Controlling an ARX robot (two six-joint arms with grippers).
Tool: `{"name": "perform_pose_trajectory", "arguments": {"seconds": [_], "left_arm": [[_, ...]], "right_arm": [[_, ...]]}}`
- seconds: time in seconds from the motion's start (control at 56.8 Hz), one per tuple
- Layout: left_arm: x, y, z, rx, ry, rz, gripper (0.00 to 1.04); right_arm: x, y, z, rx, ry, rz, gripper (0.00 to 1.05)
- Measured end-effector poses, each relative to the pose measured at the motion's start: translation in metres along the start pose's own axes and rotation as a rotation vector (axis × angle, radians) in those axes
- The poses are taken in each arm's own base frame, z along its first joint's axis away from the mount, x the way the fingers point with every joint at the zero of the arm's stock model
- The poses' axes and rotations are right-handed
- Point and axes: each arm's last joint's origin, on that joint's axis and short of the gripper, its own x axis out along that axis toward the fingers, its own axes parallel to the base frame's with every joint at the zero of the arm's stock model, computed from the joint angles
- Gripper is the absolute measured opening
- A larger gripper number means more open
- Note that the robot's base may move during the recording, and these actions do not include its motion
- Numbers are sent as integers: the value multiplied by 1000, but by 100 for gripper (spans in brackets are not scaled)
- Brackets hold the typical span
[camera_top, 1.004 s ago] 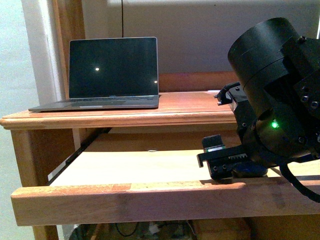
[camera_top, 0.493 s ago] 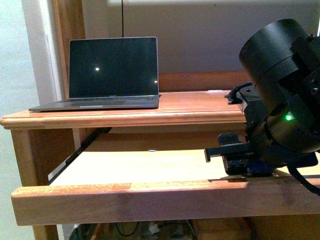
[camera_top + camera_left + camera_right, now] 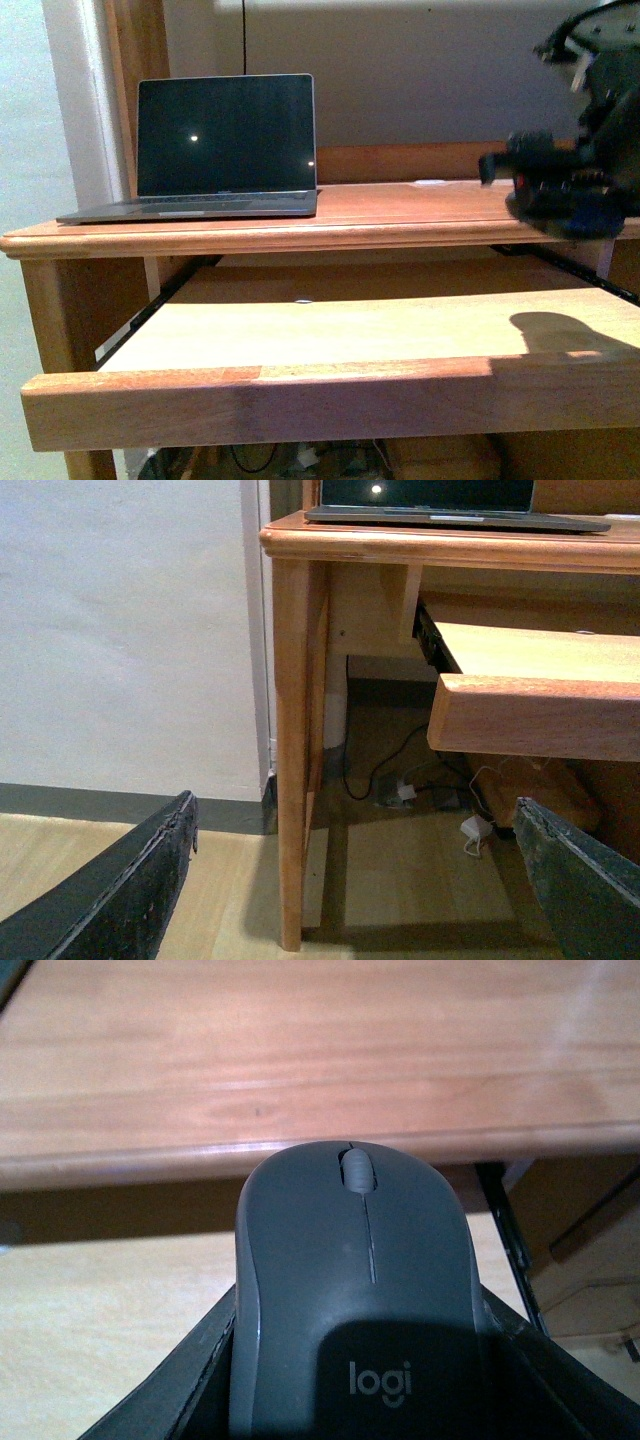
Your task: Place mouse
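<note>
This is looking like a home study or small office corner. A wooden desk point(image 3: 400, 205) is standing against a plain wall point(image 3: 400, 80), with an open laptop point(image 3: 225, 135) sitting at the upper left of the front view and a pull-out keyboard tray point(image 3: 300, 335) stretching across its lower half. A grey mouse point(image 3: 355, 1300) is filling the middle of the right wrist view. Cables and plugs point(image 3: 430, 800) are lying on the wood-look floor point(image 3: 400, 880) at the lower centre of the left wrist view.
</note>
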Motion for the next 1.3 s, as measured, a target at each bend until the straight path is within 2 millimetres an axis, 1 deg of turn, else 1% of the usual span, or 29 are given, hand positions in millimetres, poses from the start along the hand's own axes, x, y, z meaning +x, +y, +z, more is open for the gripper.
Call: {"name": "perform_pose_trajectory", "arguments": {"seconds": [0.018,0.053,0.159,0.211,0.264,0.352,0.458,0.67,0.899,1.057,1.198,1.286,1.304], "left_arm": [[0,0,0,0,0,0,97],[0,0,0,0,0,0,97],[0,0,0,0,0,0,97],[0,0,0,0,0,0,97],[0,0,0,0,0,0,97],[0,0,0,0,0,0,97],[0,0,0,0,0,0,97],[0,0,0,0,0,0,97],[0,0,0,0,0,0,97],[0,0,0,0,0,0,97],[0,0,0,0,0,0,97],[0,0,0,0,0,0,97],[0,0,0,0,0,0,97]], "right_arm": [[2,5,7,3,-15,7,55],[5,11,13,9,-29,21,55],[18,33,26,7,-55,69,55],[26,44,29,4,-63,85,55],[37,59,33,-10,-66,98,55],[52,77,37,-34,-72,103,55],[69,93,40,-69,-88,91,55],[102,108,40,-126,-88,38,55],[130,116,26,-163,-45,7,55],[144,125,15,-177,-21,6,55],[148,132,14,-181,-21,-2,55],[149,135,13,-187,-21,-2,68],[149,136,13,-184,-25,-2,73]]}}
